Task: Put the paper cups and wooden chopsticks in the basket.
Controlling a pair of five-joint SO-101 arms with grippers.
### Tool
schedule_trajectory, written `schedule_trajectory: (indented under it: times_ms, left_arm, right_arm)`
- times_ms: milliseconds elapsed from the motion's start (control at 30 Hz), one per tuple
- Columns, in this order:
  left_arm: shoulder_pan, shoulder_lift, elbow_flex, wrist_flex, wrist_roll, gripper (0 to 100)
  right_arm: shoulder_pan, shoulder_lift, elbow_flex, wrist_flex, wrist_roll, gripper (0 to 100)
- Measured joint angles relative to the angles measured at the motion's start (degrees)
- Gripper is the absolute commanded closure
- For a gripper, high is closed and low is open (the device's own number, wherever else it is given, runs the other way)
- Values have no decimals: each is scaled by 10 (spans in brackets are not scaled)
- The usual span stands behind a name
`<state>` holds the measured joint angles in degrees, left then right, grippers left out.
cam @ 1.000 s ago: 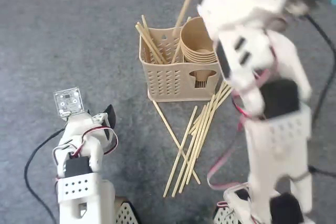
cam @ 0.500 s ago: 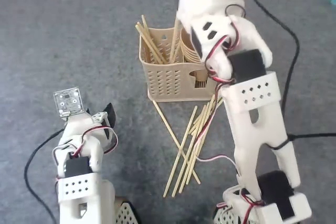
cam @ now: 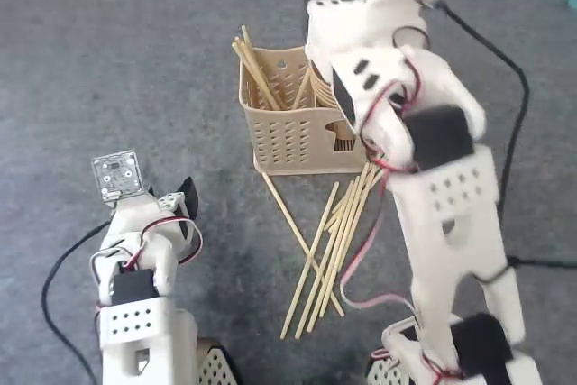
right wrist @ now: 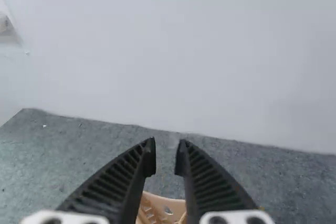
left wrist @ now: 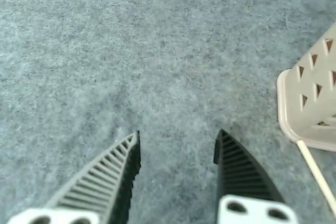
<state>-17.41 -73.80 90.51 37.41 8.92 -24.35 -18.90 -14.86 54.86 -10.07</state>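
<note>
Since a second ago my right gripper point(right wrist: 166, 146) swung over the basket point(cam: 288, 142), barely parted, empty; left gripper point(left wrist: 179, 136) near it, part open, empty.

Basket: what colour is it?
The basket is beige; the high view shows it best.

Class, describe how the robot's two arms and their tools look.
Left arm and right arm: white plastic shells, black motor blocks, perforated panels. Thin red wires loop along the joints; a black cable trails away. Left tool and right tool: black, ribbed, pointed.
</note>
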Motion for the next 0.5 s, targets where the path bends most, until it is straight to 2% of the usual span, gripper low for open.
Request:
schedule_trajectory:
  times_ms: [233, 400, 500]
  left_arm:
    - [0, 0, 0, 0, 0, 779]
    - [9, 0, 0, 1, 26, 779]
    - [25, 0, 0, 24, 27, 779]
  right_arm:
    - [5, -122, -1, 208, 0, 991]
    - [76, -147, -1, 395, 0, 991]
    - [142, -155, 29, 448, 0, 991]
